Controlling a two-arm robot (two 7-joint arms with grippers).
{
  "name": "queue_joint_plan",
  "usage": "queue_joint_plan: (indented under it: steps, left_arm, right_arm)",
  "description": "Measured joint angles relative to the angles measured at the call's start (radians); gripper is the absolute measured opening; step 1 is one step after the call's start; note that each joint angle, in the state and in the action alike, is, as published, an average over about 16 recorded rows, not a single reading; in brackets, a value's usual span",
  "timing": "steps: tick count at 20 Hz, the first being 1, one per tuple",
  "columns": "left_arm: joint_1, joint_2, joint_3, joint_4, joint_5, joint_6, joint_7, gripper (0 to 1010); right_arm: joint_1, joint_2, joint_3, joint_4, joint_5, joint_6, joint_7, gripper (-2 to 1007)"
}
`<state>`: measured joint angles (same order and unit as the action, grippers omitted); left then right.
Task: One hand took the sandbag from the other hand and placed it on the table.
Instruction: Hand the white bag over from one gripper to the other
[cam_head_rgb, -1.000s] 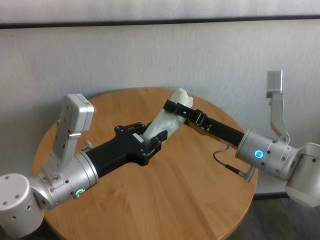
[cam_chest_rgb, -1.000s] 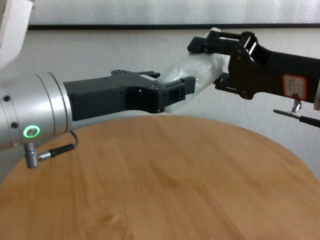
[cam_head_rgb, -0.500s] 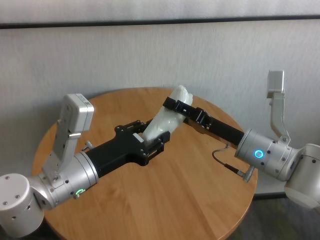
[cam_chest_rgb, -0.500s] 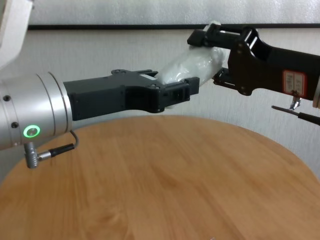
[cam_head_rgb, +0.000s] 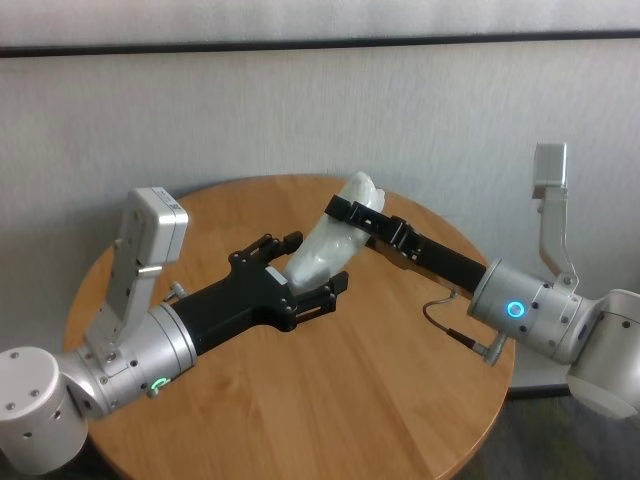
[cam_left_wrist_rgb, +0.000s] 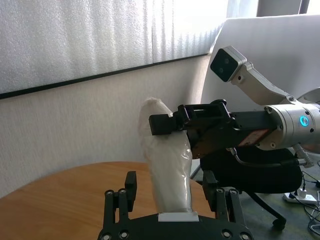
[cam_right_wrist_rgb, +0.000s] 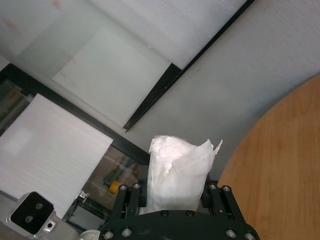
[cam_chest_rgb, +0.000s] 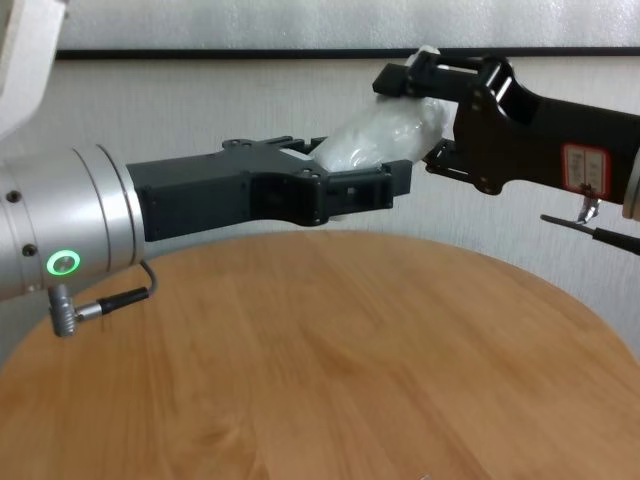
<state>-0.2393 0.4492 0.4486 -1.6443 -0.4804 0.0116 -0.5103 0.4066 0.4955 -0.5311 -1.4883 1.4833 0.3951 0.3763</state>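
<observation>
Fingers of the left gripper (cam_head_rgb: 305, 268) stand spread apart on either side of the sandbag's (cam_head_rgb: 330, 240) lower end, a clear gap showing on each side in the left wrist view. The right gripper (cam_head_rgb: 358, 213) has its fingers clamped across the bag's upper part, so the bag hangs from that grip alone, well above the bench (cam_head_rgb: 330, 400). Its top pokes out just beyond the right fingers. The bag looks soft and lumpy under a crinkled, probably slippery skin; its filling likely shifts, so a pinch near the tip could let it sag or slide. The firm middle, between the two sets of fingers, seems the safest place to hold.
</observation>
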Motion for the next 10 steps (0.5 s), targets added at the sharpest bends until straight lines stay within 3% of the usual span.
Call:
queue_joint_plan:
  steps: [10]
  left_arm:
    - [0.001,0.001,-0.001,-0.002,0.001,0.001,0.007,988]
  right_arm:
    - [0.014,0.012,-0.021,0.005,0.017,-0.016,-0.008,568]
